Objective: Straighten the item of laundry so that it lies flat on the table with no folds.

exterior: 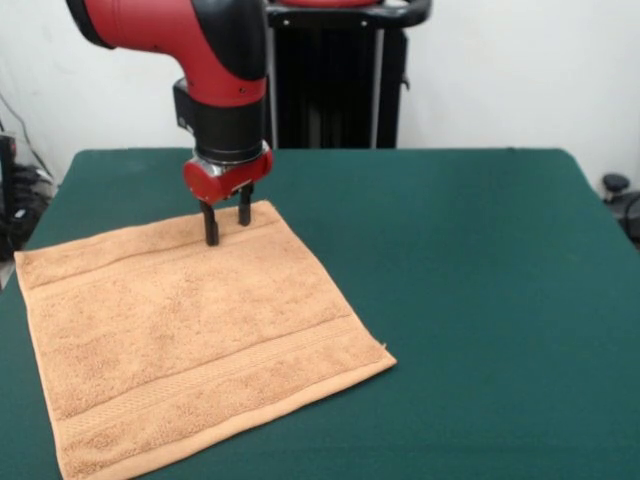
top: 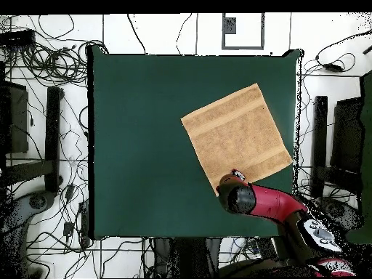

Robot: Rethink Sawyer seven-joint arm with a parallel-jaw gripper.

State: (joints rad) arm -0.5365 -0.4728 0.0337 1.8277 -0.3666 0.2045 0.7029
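From the front, the light orange-tan terry-cloth hand towel (exterior: 195, 335) is seen spread flat at the left of the dark green felt-covered table (exterior: 470, 300), with no folds visible; the task is judged essentially done. The red and black gripper (exterior: 227, 225) is held at the towel's far hem, jaws fully open, nothing grasped; contact cannot be confirmed. The towel's near-left corner is cut off.

From overhead, the towel (top: 236, 136) is shown square and unfolded near the table's (top: 138, 145) right edge. The gripper is hidden under the arm.

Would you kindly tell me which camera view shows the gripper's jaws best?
The front view: the gripper hangs over the towel's far edge, both jaws visible with a gap between. In the overhead view the arm covers the gripper, hiding the jaws.
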